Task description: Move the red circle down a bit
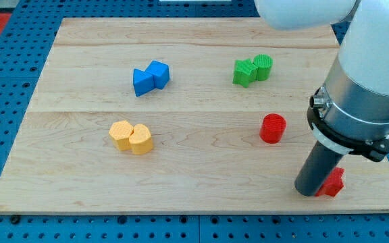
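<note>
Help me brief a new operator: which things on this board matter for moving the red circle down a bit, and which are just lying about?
Part of the job:
red circle
my tip, below and to the view's right of the circle, apart from it

Just lying about:
red block beside my tip, partly hidden
green blocks
blue blocks
yellow blocks

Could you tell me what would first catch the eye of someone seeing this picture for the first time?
The big white and silver arm fills the view's right; its dark rod reaches the board with my tip touching or just beside a red block, shape partly hidden, near the bottom-right corner. The red circle stands alone just up-left of it. Further off sit colour pairs: green blocks at top, blue blocks top-centre, yellow blocks on the left.
</note>
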Robot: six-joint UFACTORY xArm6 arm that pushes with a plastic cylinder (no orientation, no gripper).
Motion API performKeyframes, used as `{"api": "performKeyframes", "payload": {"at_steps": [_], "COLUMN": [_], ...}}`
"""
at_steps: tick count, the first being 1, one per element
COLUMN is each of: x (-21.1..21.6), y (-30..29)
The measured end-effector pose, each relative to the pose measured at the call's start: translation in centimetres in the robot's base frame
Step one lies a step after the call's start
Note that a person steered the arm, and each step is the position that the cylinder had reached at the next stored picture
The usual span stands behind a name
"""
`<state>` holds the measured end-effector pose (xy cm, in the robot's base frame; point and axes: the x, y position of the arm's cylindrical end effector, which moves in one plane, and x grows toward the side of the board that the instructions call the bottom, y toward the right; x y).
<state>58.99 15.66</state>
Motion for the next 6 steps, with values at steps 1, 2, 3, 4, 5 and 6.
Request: {"api": "performKeyframes", "payload": {"at_steps": [1, 2, 3, 4, 5, 6], "x": [-0.1, -0.1, -1.0, -5.4, -9.8, -13.0], "y": [1.2, 1.6, -1.4, -5.2, -7.9, -7.5]}}
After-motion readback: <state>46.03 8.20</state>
